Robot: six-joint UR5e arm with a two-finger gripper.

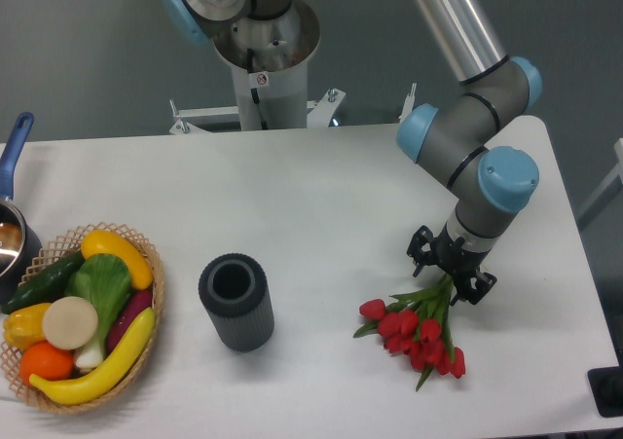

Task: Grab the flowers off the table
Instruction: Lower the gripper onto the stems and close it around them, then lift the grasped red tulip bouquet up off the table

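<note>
Flowers (417,330) lie on the desk (321,215), stems pointing up-right into the gripper (452,274); blooms trail down-left. The jaws straddle the stem ends, apparently spread; closure cannot be told.

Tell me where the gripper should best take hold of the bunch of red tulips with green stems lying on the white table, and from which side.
Probably on the green stems of the bunch of red tulips, from above. They lie flat on the white table, stems gathered narrowly toward the far right beneath the gripper, while the blooms fan out wide and look fragile.
</note>
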